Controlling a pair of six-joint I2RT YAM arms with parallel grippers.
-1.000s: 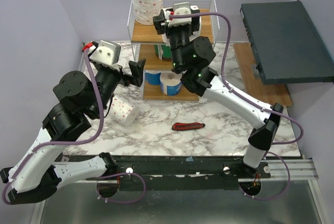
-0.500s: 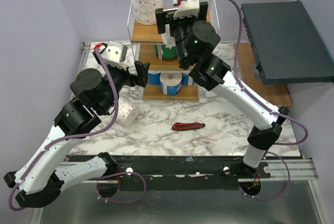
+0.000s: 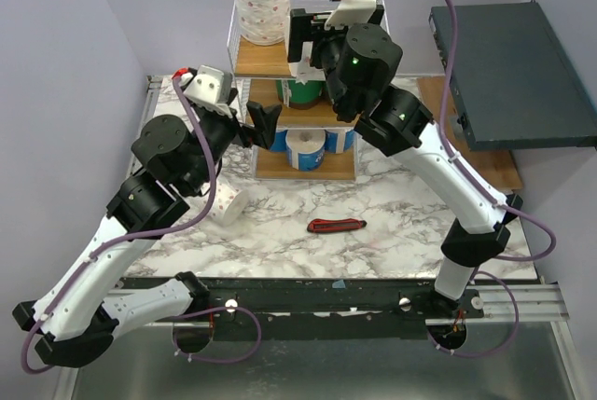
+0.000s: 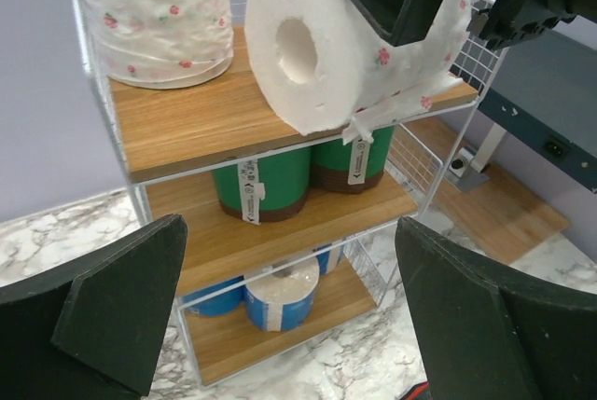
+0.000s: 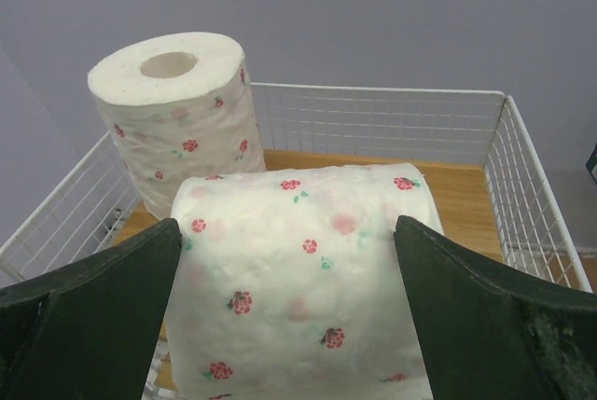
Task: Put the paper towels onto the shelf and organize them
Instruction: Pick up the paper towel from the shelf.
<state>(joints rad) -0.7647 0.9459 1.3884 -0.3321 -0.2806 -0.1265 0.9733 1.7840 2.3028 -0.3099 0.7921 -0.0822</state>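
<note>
Marble table (image 3: 401, 223) holds the shelf (image 3: 270, 169). Your right claw (image 5: 287, 223) is spread wide over a dotted roll (image 5: 308, 265) lying on the top board (image 4: 177, 130), between a standing roll (image 5: 177, 111) and the wire edge (image 5: 536, 195). Your left claw (image 4: 289, 225) hangs wide apart out front.

Left arm slants from lower left to centre, left gripper (image 3: 264, 127) spread wide. Right arm stretches to upper centre, right gripper (image 3: 308, 44) equally wide.

Shelf (image 3: 250, 60) at the worktop's (image 3: 392, 223) back edge
Top tier: upright roll (image 3: 260, 4) left, lying roll (image 4: 326, 83) right; knife (image 3: 337, 226) before it
</note>
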